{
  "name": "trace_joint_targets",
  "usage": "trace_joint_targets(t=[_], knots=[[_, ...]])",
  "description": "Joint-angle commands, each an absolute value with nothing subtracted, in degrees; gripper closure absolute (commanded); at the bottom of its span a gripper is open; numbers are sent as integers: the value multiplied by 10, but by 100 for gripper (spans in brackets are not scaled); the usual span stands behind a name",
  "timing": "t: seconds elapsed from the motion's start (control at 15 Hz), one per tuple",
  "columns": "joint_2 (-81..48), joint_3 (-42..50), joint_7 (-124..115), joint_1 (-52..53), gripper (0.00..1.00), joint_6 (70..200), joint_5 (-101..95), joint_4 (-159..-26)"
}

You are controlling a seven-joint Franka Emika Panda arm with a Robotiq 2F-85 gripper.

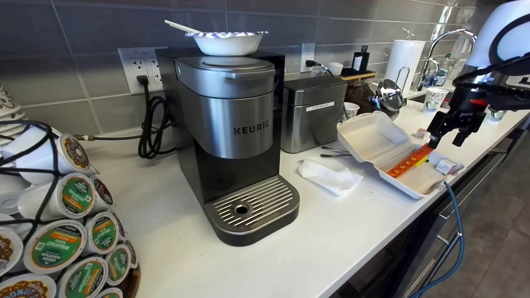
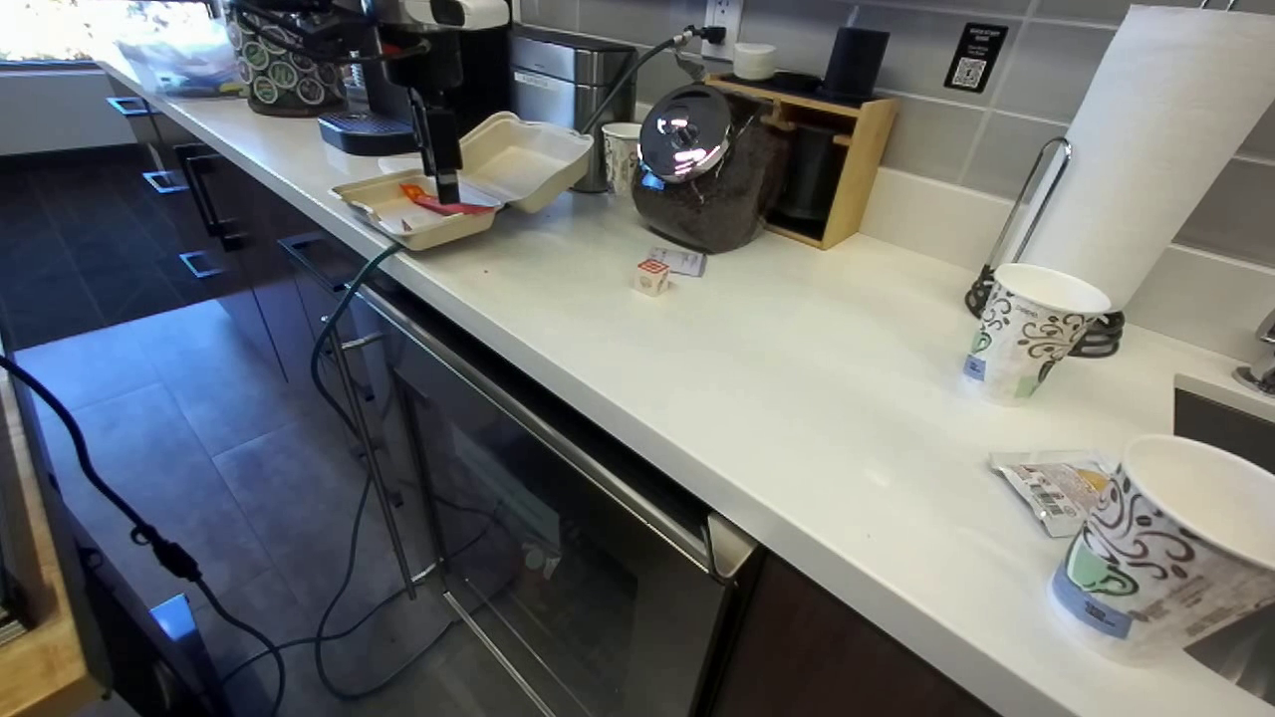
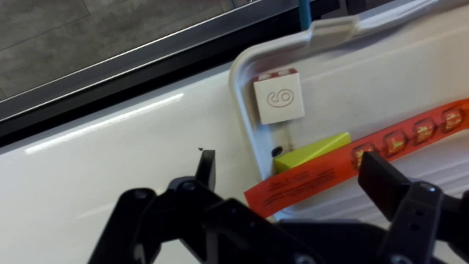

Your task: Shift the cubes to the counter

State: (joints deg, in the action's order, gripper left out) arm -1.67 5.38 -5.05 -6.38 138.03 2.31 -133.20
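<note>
Wrist view: the gripper (image 3: 288,161) comes in from the lower edge with its two fingers wide apart, one left of centre against the counter (image 3: 139,154), the other at right in front of a red strip (image 3: 337,169) with gold lettering. Whether that finger touches the strip I cannot tell. A white cube (image 3: 279,99), red along its upper side, sits above and right of centre, inside the foam tray (image 3: 366,80) near a corner; its face bears an outlined numeral, 6 or 9. Below it in the frame lies a yellow block (image 3: 311,154), partly covered by the strip, which runs from lower centre to the right edge.

In an exterior view the gripper is at right, above the tray, whose lid (image 1: 368,134) is open toward the upper left. A white napkin (image 1: 330,176) lies right of centre, between the tray and a Keurig coffee maker (image 1: 232,120).

In an exterior view a second cube (image 2: 652,278), white with a red pattern on top, rests on the counter at upper centre, just beside a flat packet (image 2: 682,261). Paper cups stand at upper right (image 2: 1031,339) and lower right (image 2: 1146,578).
</note>
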Motion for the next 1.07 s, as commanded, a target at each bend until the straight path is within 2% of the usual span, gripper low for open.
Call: trace_joint_targets(t=[0.0, 0.27, 1.0], knots=[[3, 41, -127, -42, 0, 1428, -27, -1386], [4, 39, -232, -33, 0, 1482, -106, -1420], [5, 39, -370, -31, 1, 1474, -230, -1426]])
